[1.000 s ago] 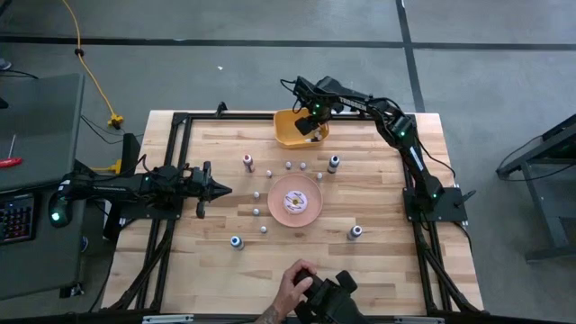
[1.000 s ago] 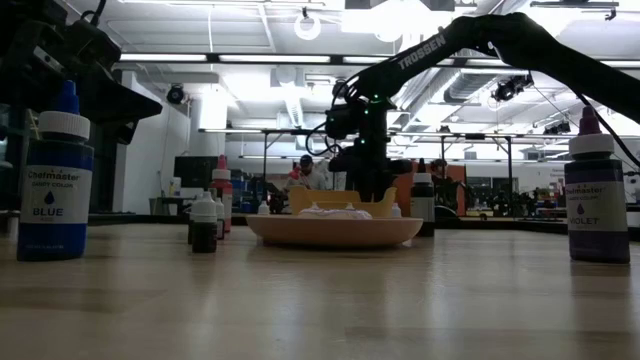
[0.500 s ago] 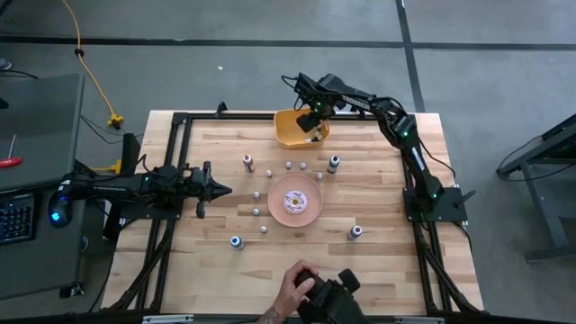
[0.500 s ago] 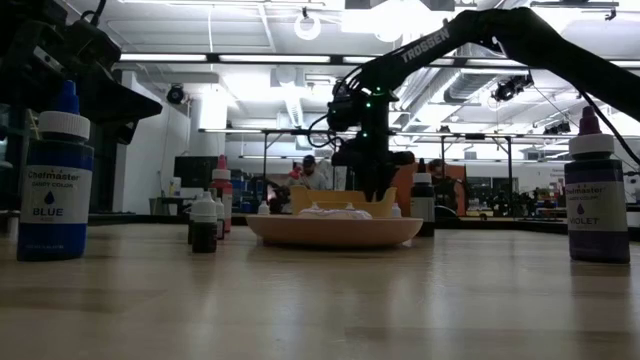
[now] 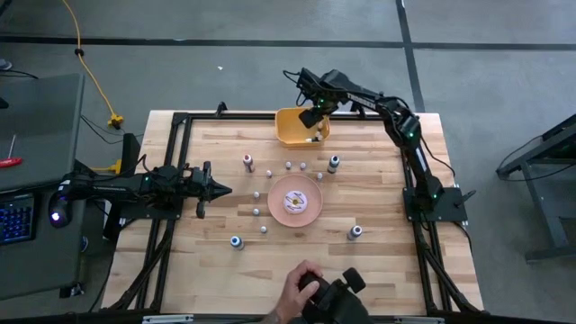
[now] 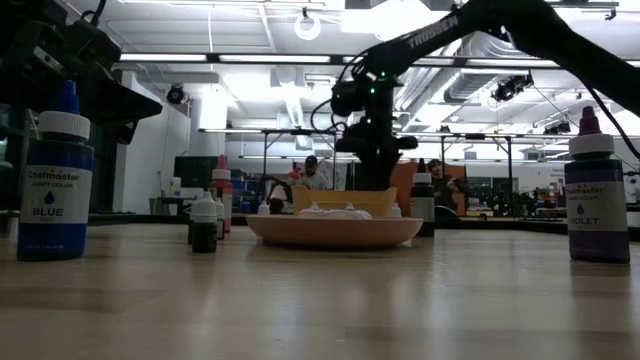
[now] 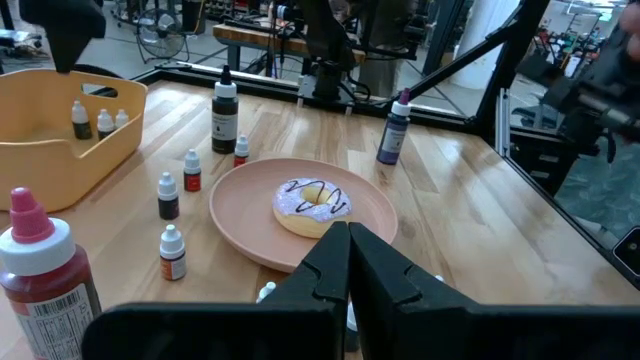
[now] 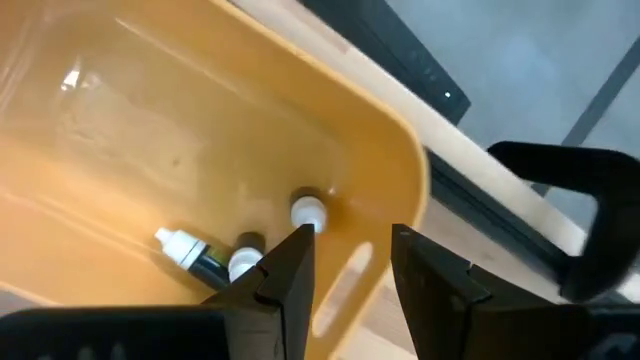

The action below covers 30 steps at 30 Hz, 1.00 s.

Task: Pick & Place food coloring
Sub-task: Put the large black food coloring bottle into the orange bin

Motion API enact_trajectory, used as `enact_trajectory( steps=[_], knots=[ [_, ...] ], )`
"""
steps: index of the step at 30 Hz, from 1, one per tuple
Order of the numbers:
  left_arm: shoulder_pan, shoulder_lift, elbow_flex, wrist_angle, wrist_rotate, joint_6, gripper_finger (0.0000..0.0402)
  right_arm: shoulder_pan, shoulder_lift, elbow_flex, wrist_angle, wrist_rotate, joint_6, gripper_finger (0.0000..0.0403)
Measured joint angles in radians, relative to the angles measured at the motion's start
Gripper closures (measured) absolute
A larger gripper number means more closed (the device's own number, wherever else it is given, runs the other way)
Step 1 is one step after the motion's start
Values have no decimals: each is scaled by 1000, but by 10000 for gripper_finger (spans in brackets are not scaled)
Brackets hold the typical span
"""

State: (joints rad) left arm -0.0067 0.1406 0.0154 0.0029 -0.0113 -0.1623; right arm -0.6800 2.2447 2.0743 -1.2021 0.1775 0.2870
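Note:
My right gripper [image 5: 313, 120] hangs open above the orange bin [image 5: 286, 135] at the table's far edge, pointing steeply down with nothing between its fingers [image 8: 285, 275]. Three small food coloring bottles lie in the bin's corner: one upright [image 8: 308, 212], one beside it [image 8: 243, 262], one on its side [image 8: 185, 248]. Several more food coloring bottles stand on the table around the pink plate [image 5: 315, 209], among them a red-capped one [image 5: 247, 162], a dark one [image 5: 333, 163], a blue one [image 5: 236, 241] and a violet one [image 5: 355, 232]. My left gripper [image 5: 220, 189] waits shut at the table's left.
A doughnut [image 7: 313, 200] lies on the pink plate at the table's middle. A person's hand with a dark device [image 5: 310, 290] reaches over the near edge. A black frame [image 5: 180, 121] runs around the table top. Bare wood lies at the near left and far right.
My right gripper has risen straight up out of the orange bin and tipped slightly, its finger gap unchanged. The bottles in the bin and on the table have stayed where they were.

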Motion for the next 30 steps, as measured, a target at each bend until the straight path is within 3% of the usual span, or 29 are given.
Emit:
enact_trajectory(
  steps=[17,30],
  knots=[
    [0,0,0,0,0,0,401,125,-270,0,-77,-156,-282,279],
    [0,0,0,0,0,0,401,289,-368,-1,-125,-170,-556,279]
  ],
)
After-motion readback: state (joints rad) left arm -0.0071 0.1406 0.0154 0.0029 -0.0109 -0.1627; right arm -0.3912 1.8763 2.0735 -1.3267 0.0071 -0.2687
